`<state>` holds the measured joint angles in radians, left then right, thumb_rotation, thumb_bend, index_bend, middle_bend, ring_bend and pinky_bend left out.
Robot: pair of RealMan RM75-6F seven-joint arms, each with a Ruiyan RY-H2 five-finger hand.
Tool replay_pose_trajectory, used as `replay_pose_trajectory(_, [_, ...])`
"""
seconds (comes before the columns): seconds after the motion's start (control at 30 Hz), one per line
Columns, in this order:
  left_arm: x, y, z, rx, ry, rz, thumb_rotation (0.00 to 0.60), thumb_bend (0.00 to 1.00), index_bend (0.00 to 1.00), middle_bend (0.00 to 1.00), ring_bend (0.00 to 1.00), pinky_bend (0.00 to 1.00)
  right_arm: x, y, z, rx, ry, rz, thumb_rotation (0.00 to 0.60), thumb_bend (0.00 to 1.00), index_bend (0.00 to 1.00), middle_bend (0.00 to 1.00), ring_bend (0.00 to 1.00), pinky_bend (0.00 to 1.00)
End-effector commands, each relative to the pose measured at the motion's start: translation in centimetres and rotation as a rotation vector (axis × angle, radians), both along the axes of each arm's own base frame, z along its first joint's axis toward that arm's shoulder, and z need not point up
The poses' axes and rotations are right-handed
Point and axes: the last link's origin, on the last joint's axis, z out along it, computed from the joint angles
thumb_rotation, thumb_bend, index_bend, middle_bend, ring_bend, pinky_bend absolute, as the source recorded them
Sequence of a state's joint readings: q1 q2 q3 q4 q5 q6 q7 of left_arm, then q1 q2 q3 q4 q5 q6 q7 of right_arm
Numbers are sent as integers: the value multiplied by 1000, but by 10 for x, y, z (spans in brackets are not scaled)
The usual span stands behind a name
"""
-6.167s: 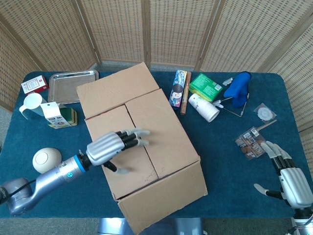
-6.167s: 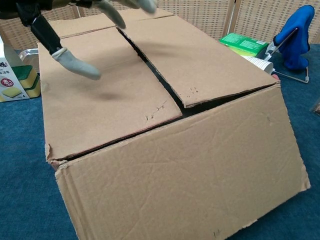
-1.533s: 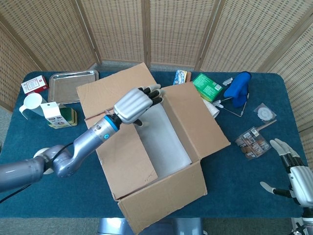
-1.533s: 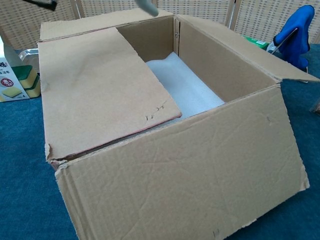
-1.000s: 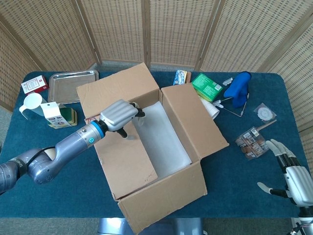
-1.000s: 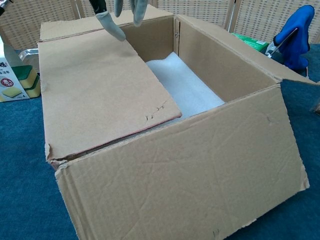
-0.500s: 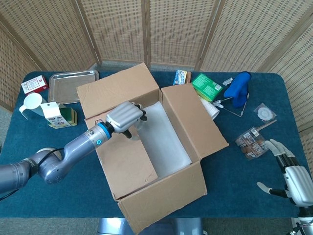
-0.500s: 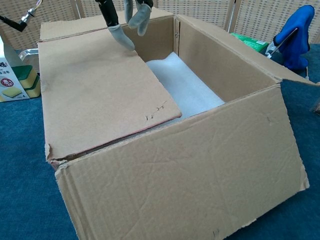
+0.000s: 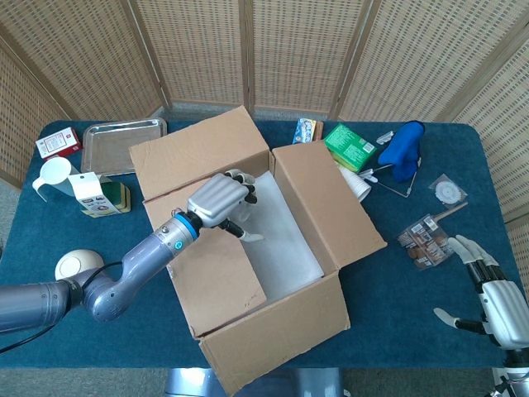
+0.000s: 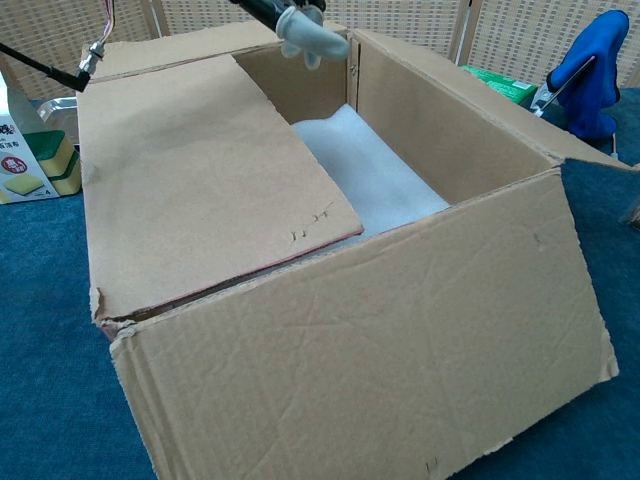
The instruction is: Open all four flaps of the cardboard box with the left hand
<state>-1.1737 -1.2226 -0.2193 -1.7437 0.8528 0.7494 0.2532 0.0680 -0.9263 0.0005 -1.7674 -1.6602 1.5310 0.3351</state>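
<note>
Cardboard box (image 9: pixel 248 273) sits mid-desk on the blue desk (image 9: pixel 388 322). Three flaps are folded out: far flap (image 9: pixel 194 149), right flap (image 9: pixel 326 203), near flap (image 10: pixel 370 350). The left inner flap (image 9: pixel 211 269) lies flat across the left half of the opening. White foam padding (image 10: pixel 375 180) covers the visible floor of the box.

Left hand (image 9: pixel 221 198) is positioned above the inner edge of the closed left flap, at the far end of the opening, fingers curled downward with nothing visibly between them. Whether the fingertips touch the flap edge: cannot tell. In the chest view only the fingertips (image 10: pixel 312 38) show, at the top of frame over the far corner of the opening.

Right hand (image 9: pixel 492 298) is at the near right corner of the desk, well apart from the box, fingers spread, holding nothing.

Left of box: metal tray (image 9: pixel 124 145), red packet (image 9: pixel 58 142), white scoop (image 9: pixel 51 175), small carton (image 9: pixel 89 192), cream ball (image 9: pixel 78 266). Right of box: green packet (image 9: pixel 347 145), blue mitt (image 9: pixel 403 149), white cup (image 9: pixel 357 184), brown wrapper (image 9: pixel 426 240).
</note>
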Motion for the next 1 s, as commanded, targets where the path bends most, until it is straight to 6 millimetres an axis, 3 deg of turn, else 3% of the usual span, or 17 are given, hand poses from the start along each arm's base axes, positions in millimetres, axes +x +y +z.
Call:
replay_pose_trajectory(0.03, [0,0,-4,-21,10,28,288,0,680,452,223,208,0,1,0,0,0,0,600,0,0,0,0,136])
replay_pose_trajectory(0.6, [-4,6,-27,-33,107,66,279,0,675,420,208,218,0,0,0,0,0,-2,600,0,0,0,0,136])
replay_pose_trajectory(0.87, [-3,3,-32,-21,143,48,276,0,602,275,105,166,-1,-1,1,-3,-1,-4,600,0,0,0,0,136])
replay_pose_trajectory(1.0, [-6,1,-33,-35,171,54,282,0,601,263,95,157,-1,-1,1,-2,-2,-4,600,0,0,0,0,136])
